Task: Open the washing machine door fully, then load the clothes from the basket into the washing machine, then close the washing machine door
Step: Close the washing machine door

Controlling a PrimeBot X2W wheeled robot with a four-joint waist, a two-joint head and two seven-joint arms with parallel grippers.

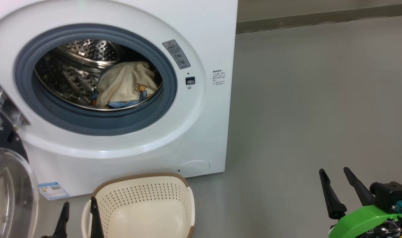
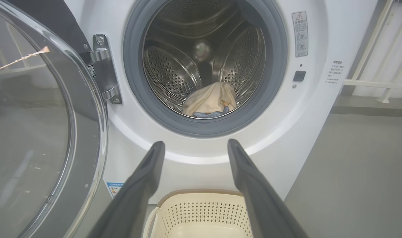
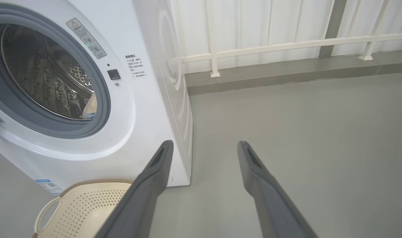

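The white washing machine (image 1: 204, 39) stands with its round door (image 1: 9, 185) swung wide open to the left; the glass dome of the door (image 2: 32, 132) shows beside the hinge. Inside the steel drum lie the clothes (image 1: 124, 86), a cream garment over a bit of light blue, also seen as clothes (image 2: 210, 102) low in the drum. The cream basket (image 1: 144, 205) sits on the floor before the machine with nothing visible inside it. My left gripper (image 1: 79, 211) hovers open over the basket's left rim. My right gripper (image 1: 336, 183) stands open at the lower right, away from the machine.
Grey floor (image 1: 313, 105) stretches to the right of the machine. A white railing (image 3: 270, 46) and a low kerb run along the back wall. A blue label sticker (image 1: 53, 190) sits low on the machine's front.
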